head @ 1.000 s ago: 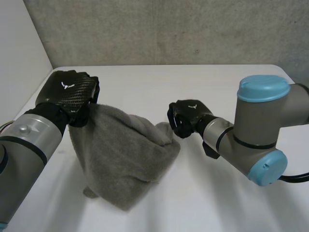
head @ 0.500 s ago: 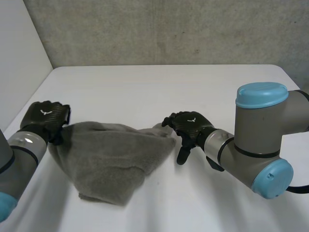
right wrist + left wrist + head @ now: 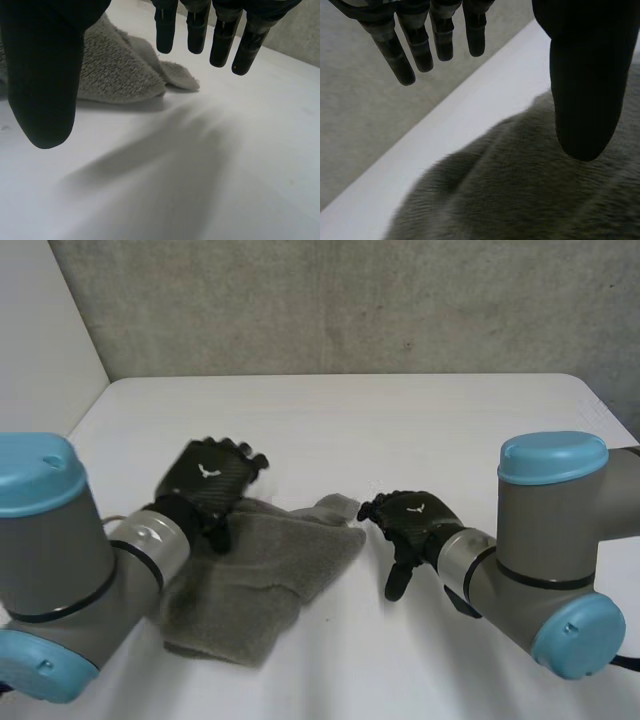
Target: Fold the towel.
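A grey towel [image 3: 262,570] lies folded in a rumpled heap on the white table [image 3: 420,430], left of the middle. My left hand [image 3: 208,480] hovers over its far left part, fingers [image 3: 422,42] straight and spread, thumb [image 3: 582,90] apart from them, nothing held; grey towel [image 3: 520,185] lies under the palm. My right hand [image 3: 412,522] hangs just right of the towel's far right corner [image 3: 340,506], open and empty. In the right wrist view the grey towel [image 3: 117,70] lies beyond the thumb [image 3: 45,75], apart from the straight fingers [image 3: 197,30].
A grey wall [image 3: 350,300] stands behind the table's far edge. Bare table stretches beyond the towel and to the right of my right hand.
Both hands have let go of the towel and opened. The towel dropped from hanging to lying on the table. The left hand moved right over it; the right hand drew slightly right and down.
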You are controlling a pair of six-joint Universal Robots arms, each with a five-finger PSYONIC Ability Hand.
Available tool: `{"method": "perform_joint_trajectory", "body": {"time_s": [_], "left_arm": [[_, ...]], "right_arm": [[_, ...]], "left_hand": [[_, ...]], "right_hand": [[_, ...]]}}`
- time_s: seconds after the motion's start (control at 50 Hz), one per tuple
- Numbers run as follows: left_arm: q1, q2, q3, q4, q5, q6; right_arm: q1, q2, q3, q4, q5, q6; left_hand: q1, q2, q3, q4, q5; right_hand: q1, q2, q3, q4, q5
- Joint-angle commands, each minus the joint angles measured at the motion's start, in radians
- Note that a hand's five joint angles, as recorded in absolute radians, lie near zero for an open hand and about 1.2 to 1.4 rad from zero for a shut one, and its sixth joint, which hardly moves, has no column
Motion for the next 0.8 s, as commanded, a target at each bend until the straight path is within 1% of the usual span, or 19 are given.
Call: {"method": "perform_joint_trajectory", "body": {"time_s": [0.02,0.16,0.22,0.26,0.38,0.42,0.44,0.46,0.48,0.5,0.52,0.54,0.56,0.58,0.6,0.72,0.76,0.78,0.8], "left_arm": [[-0.026,-0.066,0.007,0.002,0.024,0.003],[-0.024,-0.088,0.028,0.0,0.023,0.013],[-0.024,-0.094,0.039,0.0,0.024,0.033],[-0.024,-0.103,0.045,0.0,0.024,0.047],[-0.024,-0.153,0.065,-0.012,0.023,0.099],[-0.024,-0.17,0.074,-0.018,0.023,0.105],[-0.024,-0.187,0.083,-0.026,0.023,0.108],[-0.024,-0.187,0.083,-0.026,0.023,0.109],[-0.024,-0.204,0.092,-0.032,0.023,0.11],[-0.024,-0.219,0.103,-0.035,0.023,0.11],[-0.024,-0.22,0.103,-0.035,0.023,0.11],[-0.024,-0.232,0.117,-0.037,0.023,0.11],[-0.024,-0.232,0.117,-0.037,0.023,0.11],[-0.026,-0.242,0.131,-0.035,0.018,0.11],[-0.026,-0.249,0.151,-0.033,0.013,0.11],[-0.027,-0.247,0.269,-0.027,0.009,0.109],[-0.033,-0.235,0.403,-0.026,-0.013,0.099],[-0.033,-0.235,0.404,-0.026,-0.013,0.099],[-0.042,-0.229,0.484,-0.023,-0.039,0.092]], "right_arm": [[-0.003,-0.029,0.051,-0.011,-0.004,0.01],[0.002,-0.013,0.036,-0.051,-0.004,0.055],[0.011,0.039,-0.01,-0.071,-0.007,0.128],[0.014,0.112,-0.085,-0.07,-0.008,0.215],[0.022,0.203,-0.171,-0.076,-0.018,0.274],[0.049,0.26,-0.227,-0.076,-0.018,0.285],[0.049,0.26,-0.228,-0.076,-0.018,0.285],[0.061,0.278,-0.243,-0.076,-0.018,0.288],[0.068,0.289,-0.255,-0.076,-0.018,0.288],[0.068,0.289,-0.255,-0.076,-0.018,0.288],[0.068,0.292,-0.264,-0.079,-0.013,0.288],[0.068,0.292,-0.264,-0.079,-0.013,0.288],[0.068,0.292,-0.271,-0.085,-0.012,0.288],[0.068,0.292,-0.287,-0.096,-0.012,0.288],[0.068,0.292,-0.287,-0.096,-0.012,0.288],[0.063,0.271,-0.407,-0.12,-0.002,0.277],[0.058,0.251,-0.467,-0.125,0.001,0.27],[0.055,0.225,-0.531,-0.128,0.011,0.256],[0.048,0.199,-0.594,-0.133,0.03,0.222]], "left_hand": [[0.113,0.118,0.118,0.119,0.118],[0.195,0.201,0.201,0.202,0.201],[0.198,0.204,0.203,0.205,0.204],[0.198,0.204,0.203,0.205,0.204],[0.233,0.239,0.239,0.24,0.239],[0.271,0.277,0.277,0.278,0.277],[0.327,0.332,0.332,0.333,0.332],[0.327,0.333,0.333,0.334,0.333],[0.403,0.408,0.408,0.409,0.408],[0.598,0.604,0.604,0.605,0.604],[0.6,0.606,0.606,0.607,0.606],[0.868,0.873,0.873,0.874,0.873],[0.87,0.876,0.876,0.877,0.876],[1.074,1.079,1.079,1.08,1.079],[1.11,1.116,1.116,1.117,1.116],[1.111,1.116,1.116,1.117,1.116],[1.111,1.116,1.116,1.117,1.116],[1.111,1.116,1.116,1.117,1.116],[1.111,1.116,1.116,1.117,1.116]], "right_hand": [[-0.048,-0.071,-0.039,-0.052,-0.047],[-0.048,-0.071,-0.039,-0.052,-0.047],[-0.033,-0.056,-0.025,-0.037,-0.032],[-0.015,-0.039,-0.007,-0.02,-0.015],[0.052,0.029,0.061,0.048,0.053],[0.204,0.181,0.212,0.199,0.205],[0.205,0.182,0.213,0.2,0.205],[0.324,0.301,0.332,0.32,0.325],[0.537,0.514,0.546,0.533,0.538],[0.54,0.516,0.548,0.535,0.54],[0.894,0.871,0.903,0.89,0.895],[0.898,0.875,0.906,0.893,0.898],[1.161,1.138,1.17,1.157,1.162],[1.164,1.141,1.172,1.159,1.164],[1.164,1.141,1.172,1.159,1.164],[1.164,1.141,1.172,1.159,1.164],[1.164,1.141,1.172,1.159,1.164],[1.164,1.141,1.172,1.159,1.164],[1.164,1.141,1.172,1.159,1.164]]}}
